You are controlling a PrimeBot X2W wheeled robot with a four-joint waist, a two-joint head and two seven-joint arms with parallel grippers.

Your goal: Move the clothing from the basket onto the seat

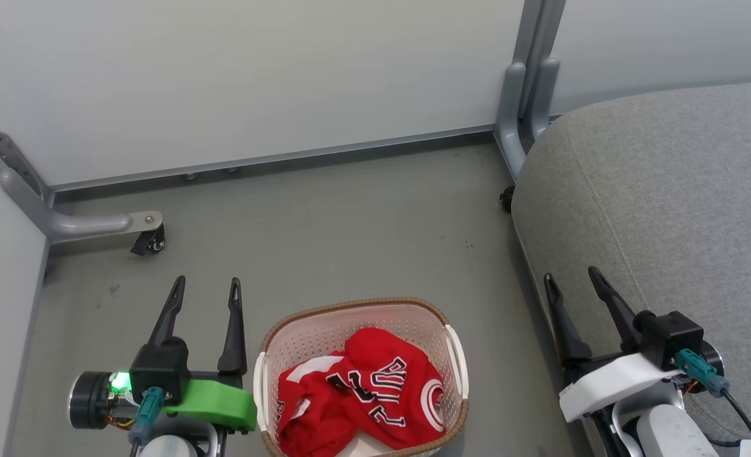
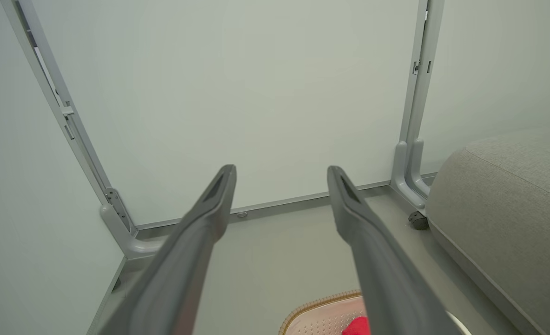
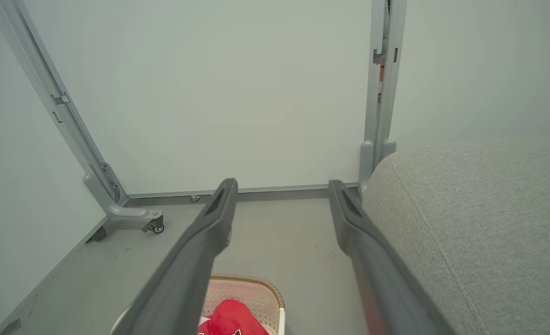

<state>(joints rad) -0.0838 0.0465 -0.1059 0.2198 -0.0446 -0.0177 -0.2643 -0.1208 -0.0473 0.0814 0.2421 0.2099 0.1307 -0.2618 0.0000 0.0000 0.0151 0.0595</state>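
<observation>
The clothing is lying in the basket, just right of the left gripper and farther from the right gripper; all fingers are standing apart, empty.

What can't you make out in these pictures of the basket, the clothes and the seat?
1. Head view: the clothing is crumpled, so its lettering is unreadable and the garment count unclear; it hides most of the floor of the basket.
2. Head view: the basket's near rim is cut off by the bottom edge.
3. All views: the seat runs past the right edge, so its full extent is unknown.
</observation>
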